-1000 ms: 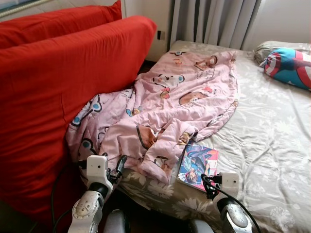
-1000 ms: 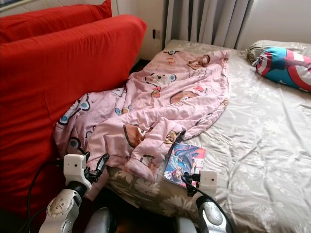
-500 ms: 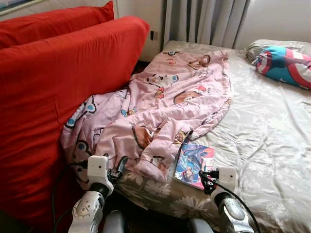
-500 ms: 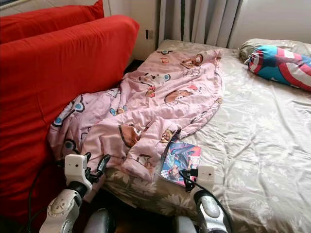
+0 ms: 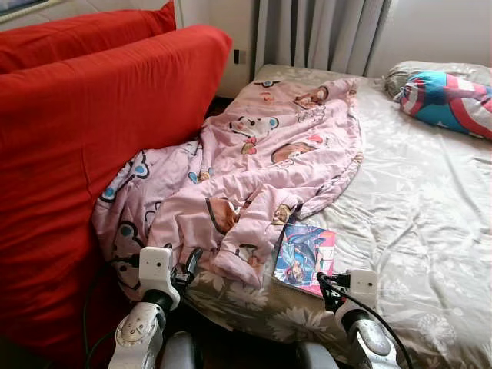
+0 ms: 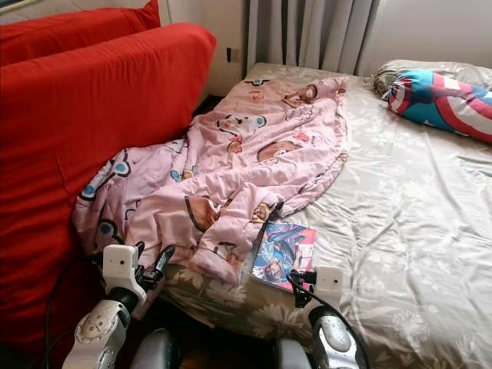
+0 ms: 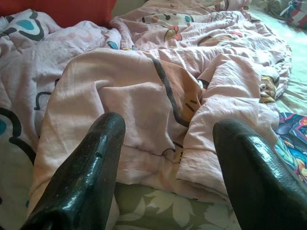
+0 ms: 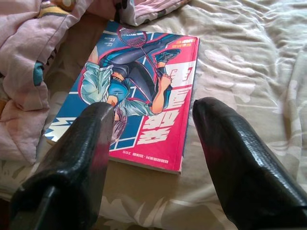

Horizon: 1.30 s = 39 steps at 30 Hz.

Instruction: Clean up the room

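Stage: barely begun, by my reading; nothing on the bed (image 5: 430, 215) looks tidied yet.
Blanket: the pink cartoon-print blanket (image 5: 261, 169) lies crumpled from the middle of the bed out toward 9 o'clock, bunched against the red sofa (image 5: 92, 146) and drooping over the near bed edge.
Comic book: a comic book (image 5: 306, 258) with a red and blue cover lies flat on the floral sheet at about 6 o'clock, its 9 o'clock edge touching or tucked just under the blanket's hem; I cannot tell which.
Pillow: a blue, red and white shield-print pillow (image 5: 448, 101) sits at about 2 o'clock near the head of the bed, well apart from the rest.
Left end effector: the left end effector (image 7: 165, 158) is spread wide and holds nothing, aimed at the blanket's near fold just above the bed edge.
Right end effector: the right end effector (image 8: 153, 143) is also spread and empty, hovering just short of the comic book's near edge, lined up with it.
Left to do: probably lifting the comic book off the bed and straightening or folding the blanket.
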Tool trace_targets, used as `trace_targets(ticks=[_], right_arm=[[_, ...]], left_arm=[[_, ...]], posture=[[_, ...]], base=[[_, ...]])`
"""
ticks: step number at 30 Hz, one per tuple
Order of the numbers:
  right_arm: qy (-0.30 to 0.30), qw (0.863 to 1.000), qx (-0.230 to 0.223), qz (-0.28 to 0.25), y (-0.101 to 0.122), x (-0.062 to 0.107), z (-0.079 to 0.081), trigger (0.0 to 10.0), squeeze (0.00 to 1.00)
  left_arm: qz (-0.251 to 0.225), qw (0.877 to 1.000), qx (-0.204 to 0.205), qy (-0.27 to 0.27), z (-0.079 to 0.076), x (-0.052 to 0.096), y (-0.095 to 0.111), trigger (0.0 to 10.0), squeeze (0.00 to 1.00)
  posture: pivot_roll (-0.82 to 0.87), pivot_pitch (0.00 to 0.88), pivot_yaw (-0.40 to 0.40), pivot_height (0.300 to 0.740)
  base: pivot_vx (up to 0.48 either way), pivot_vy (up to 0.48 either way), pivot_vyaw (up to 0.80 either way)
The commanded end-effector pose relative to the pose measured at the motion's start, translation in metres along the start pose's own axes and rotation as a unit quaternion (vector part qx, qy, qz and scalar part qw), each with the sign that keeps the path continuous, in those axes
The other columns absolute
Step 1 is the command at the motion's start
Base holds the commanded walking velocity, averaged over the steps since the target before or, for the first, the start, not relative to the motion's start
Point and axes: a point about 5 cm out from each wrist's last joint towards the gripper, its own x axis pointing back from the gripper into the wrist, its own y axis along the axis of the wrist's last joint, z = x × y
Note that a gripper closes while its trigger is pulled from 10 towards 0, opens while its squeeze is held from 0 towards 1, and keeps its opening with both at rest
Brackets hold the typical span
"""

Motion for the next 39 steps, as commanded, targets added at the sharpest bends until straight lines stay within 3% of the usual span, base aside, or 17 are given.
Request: trace_targets(ticks=[1, 27, 34, 39], right_arm=[[0.001, 1.0, -0.004, 0.003, 0.0014, -0.002, 0.0018, 10.0, 0.0], [0.019, 1.0, 0.004, 0.008, 0.0007, -0.0021, 0.004, 10.0, 0.0], [0.007, 1.0, 0.008, 0.008, 0.0034, -0.0031, -0.0009, 10.0, 0.0], [0.013, 1.0, 0.015, -0.011, 0.0088, -0.0055, 0.0058, 10.0, 0.0]], left_arm=[[0.003, 1.0, 0.002, -0.002, -0.0011, -0.0003, 0.0004, 10.0, 0.0], [0.001, 1.0, 0.004, -0.004, -0.001, -0.0009, 0.001, 10.0, 0.0], [-0.001, 1.0, 0.003, -0.005, -0.0017, -0.0005, 0.0017, 10.0, 0.0], [-0.001, 1.0, 0.003, -0.006, -0.0014, 0.0002, 0.0015, 10.0, 0.0]], posture=[[-0.03, 0.055, -0.029, 0.601], [-0.03, 0.057, -0.028, 0.601], [-0.03, 0.065, -0.027, 0.601], [-0.03, 0.072, -0.025, 0.601]], base=[[0.0, 0.0, 0.0], [0.265, 0.0, 0.0], [0.0, 0.0, 0.0], [0.0, 0.0, 0.0]])
